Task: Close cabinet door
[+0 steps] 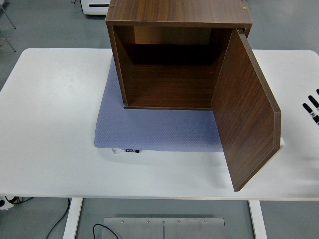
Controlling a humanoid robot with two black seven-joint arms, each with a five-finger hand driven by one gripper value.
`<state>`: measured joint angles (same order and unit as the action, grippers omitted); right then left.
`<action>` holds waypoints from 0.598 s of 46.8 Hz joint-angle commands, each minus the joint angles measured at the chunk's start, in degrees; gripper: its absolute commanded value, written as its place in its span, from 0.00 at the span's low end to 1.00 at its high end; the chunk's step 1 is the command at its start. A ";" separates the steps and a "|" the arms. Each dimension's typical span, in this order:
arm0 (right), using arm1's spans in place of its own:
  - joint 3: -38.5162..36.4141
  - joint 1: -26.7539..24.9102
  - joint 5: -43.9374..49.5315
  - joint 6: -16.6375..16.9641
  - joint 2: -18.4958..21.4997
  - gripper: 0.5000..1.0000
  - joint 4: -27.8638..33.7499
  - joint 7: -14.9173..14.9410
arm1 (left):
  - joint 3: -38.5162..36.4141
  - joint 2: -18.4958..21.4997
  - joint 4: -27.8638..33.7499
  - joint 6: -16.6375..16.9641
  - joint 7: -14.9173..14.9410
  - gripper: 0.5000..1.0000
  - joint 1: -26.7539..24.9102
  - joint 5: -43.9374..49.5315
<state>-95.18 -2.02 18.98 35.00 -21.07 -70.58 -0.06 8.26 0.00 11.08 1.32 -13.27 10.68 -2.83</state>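
Your walnut-brown cabinet (pixel 169 59) sits mid-table on a blue-grey mat (pixel 149 129), mouth facing you. Its door (pixel 244 112) stands wide open, hinged on the right side and swung out toward the near edge of the white table (pixel 50 124). Your right hand (pixel 312 106) only peeks in at the right edge, well apart from the door; just black fingertips show, so you can't tell its grip.

White desk (pixel 55 124) carries a blue-grey mat (pixel 154 132) at centre, with the open wooden cabinet (pixel 174 55) standing on it.
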 commanded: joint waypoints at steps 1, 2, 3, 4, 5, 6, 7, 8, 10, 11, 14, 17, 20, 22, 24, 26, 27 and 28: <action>0.08 -0.09 0.09 0.00 -0.02 1.00 -0.87 -0.55 | 0.00 0.00 0.00 0.00 0.00 1.00 -0.05 0.02; 0.08 -0.17 0.09 0.00 -0.02 1.00 -1.05 -0.73 | 0.00 0.00 0.00 0.00 0.00 1.00 0.04 0.02; 0.17 -0.26 0.18 0.00 -0.02 1.00 -1.22 -0.99 | 0.00 0.00 0.00 0.00 0.00 1.00 -0.05 0.02; 0.26 -0.35 0.18 0.00 -0.11 1.00 -1.31 -1.08 | 0.00 0.00 0.00 0.00 0.00 1.00 0.04 0.02; 0.43 -0.44 0.18 0.00 -0.11 1.00 -1.49 -1.34 | 0.00 0.00 0.00 0.00 0.00 1.00 0.04 0.02; 0.61 -0.53 0.27 0.00 -0.11 1.00 -1.66 -1.43 | 0.00 0.00 0.00 0.00 0.00 1.00 -0.05 0.02; 0.79 -0.53 0.27 0.00 -0.29 1.00 -1.84 -1.60 | 0.00 0.00 0.00 0.00 0.00 1.00 0.04 -0.07; 0.96 -0.53 0.27 0.00 -0.46 1.00 -1.93 -1.69 | 0.00 0.00 0.00 0.00 0.00 1.00 0.04 -0.07; 1.58 -0.61 0.27 0.00 -0.90 1.00 -2.19 -1.69 | 0.00 0.00 0.00 0.00 0.00 1.00 -0.05 0.02; 1.93 -0.61 0.27 0.00 -1.08 1.00 -2.28 -1.69 | 0.00 0.00 0.00 0.00 0.00 1.00 0.04 0.02; 2.81 -0.61 0.27 0.00 -1.60 1.00 -2.54 -1.69 | 0.00 0.00 0.00 0.00 0.00 1.00 -0.05 0.02; 3.33 -0.61 0.27 0.00 -2.04 1.00 -2.81 -1.78 | 0.00 0.00 0.00 0.00 0.00 1.00 0.04 0.02; 3.95 -0.61 0.27 0.00 -2.13 1.00 -3.16 -1.78 | 0.00 0.00 0.00 0.00 0.00 1.00 0.04 -0.07; 4.39 -0.61 0.36 0.00 -2.48 1.00 -3.33 -1.78 | 0.00 0.00 0.00 0.00 0.00 1.00 0.04 0.02; 4.92 -0.70 0.36 0.00 -2.92 1.00 -3.51 -1.87 | 0.00 0.00 0.00 0.00 0.00 1.00 0.04 0.02; 5.44 -0.70 0.36 0.00 -3.27 1.00 -3.68 -1.87 | 0.00 0.00 0.00 0.00 0.00 1.00 -0.05 0.02; 5.62 -0.70 0.36 0.00 -3.36 1.00 -3.69 -1.87 | 0.00 0.00 0.00 0.00 0.00 1.00 0.04 0.02; 5.88 -0.70 0.36 0.00 -3.45 1.00 -3.69 -1.87 | 0.00 0.00 0.00 0.00 0.00 1.00 0.04 0.02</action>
<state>-90.01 -2.72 19.33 35.00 -24.22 -74.18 -1.93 8.26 0.00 11.08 1.32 -13.27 10.69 -2.83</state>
